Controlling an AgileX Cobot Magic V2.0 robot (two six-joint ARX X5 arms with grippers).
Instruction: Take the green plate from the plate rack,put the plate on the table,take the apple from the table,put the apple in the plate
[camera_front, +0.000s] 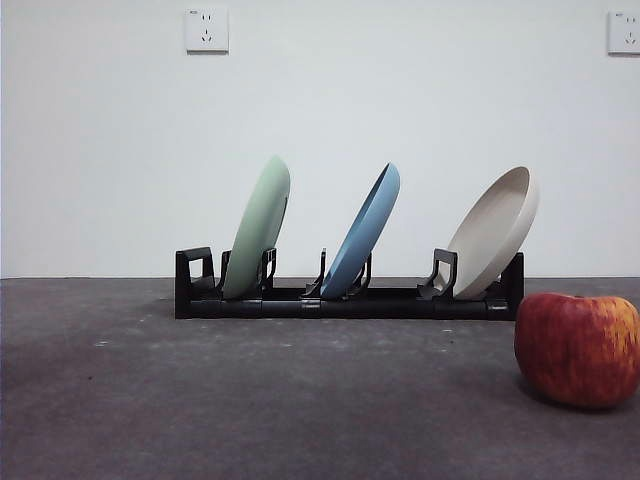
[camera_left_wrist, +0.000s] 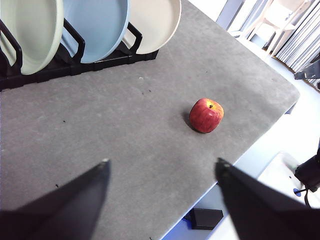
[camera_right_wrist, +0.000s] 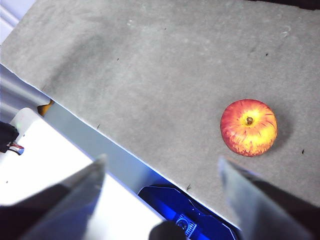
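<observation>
A: While both arms hang above the tabletop (camera_front: 200, 400), where does the green plate (camera_front: 258, 228) stand?

B: On edge in the plate rack (camera_front: 345, 300), in the slot at the front view's left end, leaning toward the right. A blue plate (camera_front: 362, 232) stands in the middle slot and a beige plate (camera_front: 495, 230) at the other end, both leaning the same way.

A: And the apple (camera_front: 578, 349)?

B: It sits on the tabletop, stem up, well apart from the rack, nearer the camera than the beige plate's end and close to the tabletop's edge.

A: What about the left gripper (camera_left_wrist: 162, 172)?

B: Its fingers (camera_left_wrist: 82, 190) are spread wide with nothing between them, high over bare tabletop, with the apple and rack both in its view.

A: The right gripper (camera_right_wrist: 162, 167)?

B: Also spread wide and holding nothing. It hovers over the tabletop's edge, the apple off to one side of its fingers (camera_right_wrist: 245, 195). Neither gripper shows in the front view.
</observation>
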